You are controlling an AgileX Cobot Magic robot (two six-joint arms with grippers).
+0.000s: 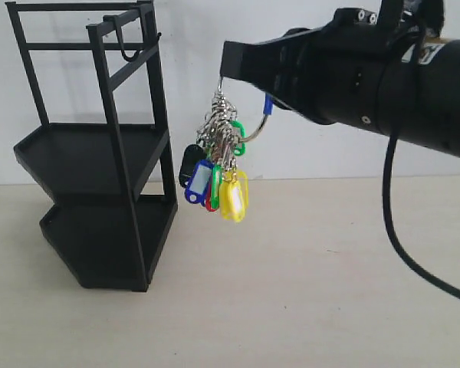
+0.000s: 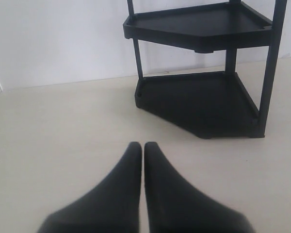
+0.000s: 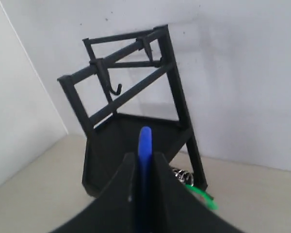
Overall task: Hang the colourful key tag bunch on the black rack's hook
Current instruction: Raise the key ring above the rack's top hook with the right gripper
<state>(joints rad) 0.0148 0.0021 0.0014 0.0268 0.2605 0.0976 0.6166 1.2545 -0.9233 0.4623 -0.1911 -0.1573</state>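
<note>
Pinching the key bunch (image 1: 218, 165) by its wire loop (image 1: 265, 115), fully closed, the right claw (image 1: 224, 70) is holding it aloft at three o'clock of the rack (image 1: 92, 153); the dangling tags (image 1: 232, 195) are likely risking snagging an upright (image 1: 159, 115) short of the hook (image 1: 128, 50).

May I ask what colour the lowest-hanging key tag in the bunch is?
The lowest key tag is yellow, seen most clearly in the exterior view.
</note>
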